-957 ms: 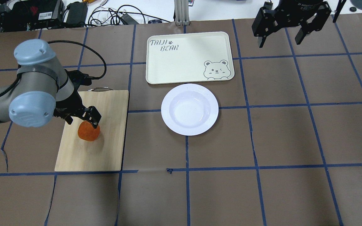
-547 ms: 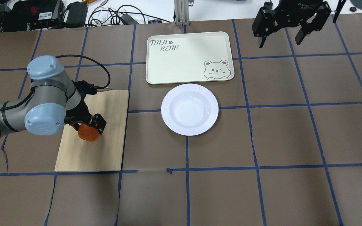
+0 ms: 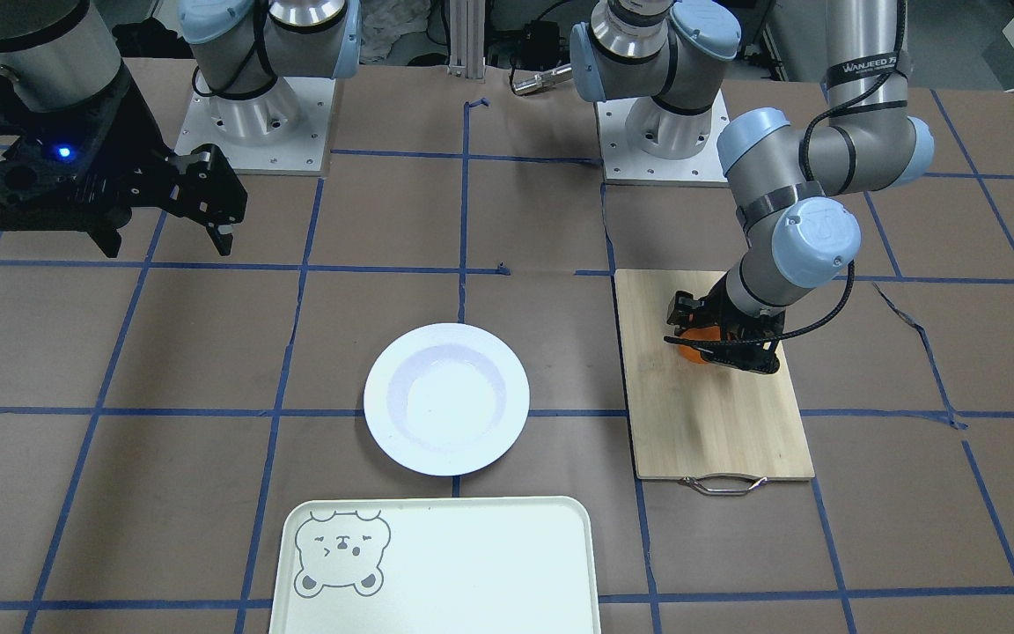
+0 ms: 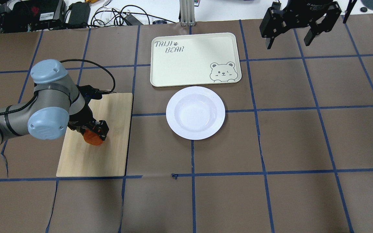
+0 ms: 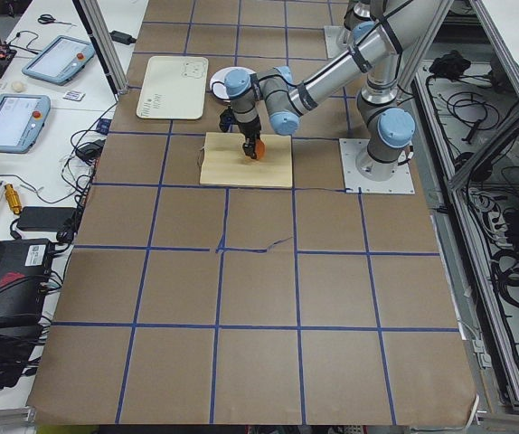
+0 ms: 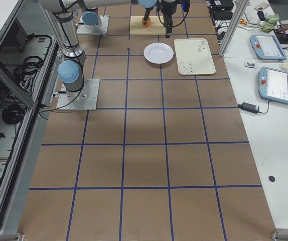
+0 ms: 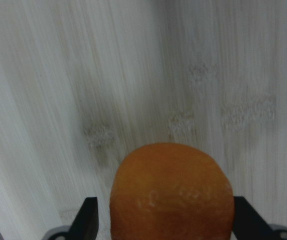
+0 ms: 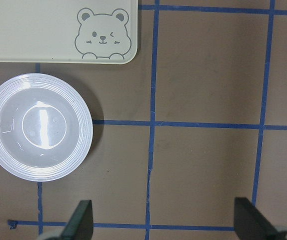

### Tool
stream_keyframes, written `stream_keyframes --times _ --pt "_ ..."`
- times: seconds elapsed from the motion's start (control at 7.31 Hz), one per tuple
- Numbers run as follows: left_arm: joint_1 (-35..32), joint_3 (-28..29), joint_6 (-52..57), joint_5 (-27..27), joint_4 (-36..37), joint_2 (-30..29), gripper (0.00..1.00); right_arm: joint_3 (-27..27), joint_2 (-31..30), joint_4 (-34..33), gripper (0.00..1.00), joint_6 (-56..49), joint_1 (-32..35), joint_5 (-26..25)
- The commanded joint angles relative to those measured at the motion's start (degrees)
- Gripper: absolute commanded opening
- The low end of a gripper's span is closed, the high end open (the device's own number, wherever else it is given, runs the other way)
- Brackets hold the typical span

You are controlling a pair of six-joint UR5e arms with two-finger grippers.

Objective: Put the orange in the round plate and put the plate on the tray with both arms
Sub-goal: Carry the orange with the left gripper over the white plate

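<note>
Now the left tool [image 4: 92, 132] straddles the orange [image 4: 93, 140] on the bamboo cutting board [image 4: 108, 155] near the counter's [image 4: 270, 194] left edge, jaws closed on the fruit. The right tool [image 4: 289, 38] hangs open above the far-right corner.

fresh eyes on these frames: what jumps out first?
The bright orange on the bamboo cutting board at the robot's left stands out first, with the left gripper down over it, a finger on either side. Mid-table sits the empty white round plate, beside the cream bear tray. The right gripper hangs open, high over the far right.
</note>
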Motion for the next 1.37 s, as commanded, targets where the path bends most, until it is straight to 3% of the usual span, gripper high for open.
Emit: stream_keyframes --times 0.0,0.14,0.41,0.55,0.82,0.96,1.23 --pt "-0.9 4.4 -8.1 -1.4 0.0 0.1 0.0 0.0 0.0 0.1 1.0 0.0 0.0 0.0" --pt "-2.6 6.2 -15.0 -6.2 -0.5 0.6 0.0 0.0 0.0 0.1 1.0 0.0 0.0 0.0" --pt "-11.5 7.1 -29.4 -8.0 1.5 -0.9 0.0 0.0 0.0 0.1 1.0 0.0 0.0 0.0" --pt "-18.0 9.8 -37.7 -8.9 5.3 -2.2 0.0 0.0 0.0 0.1 1.0 0.0 0.0 0.0" --pt "-25.8 13.2 -53.4 -16.4 10.5 -6.7 0.0 0.0 0.0 0.1 1.0 0.0 0.0 0.0" --pt "-27.6 13.4 -58.4 -19.8 14.2 -9.6 0.0 0.0 0.0 0.1 1.0 0.0 0.0 0.0" --pt "-30.0 13.4 -59.2 -20.4 16.8 -14.3 0.0 0.0 0.0 0.1 1.0 0.0 0.0 0.0"
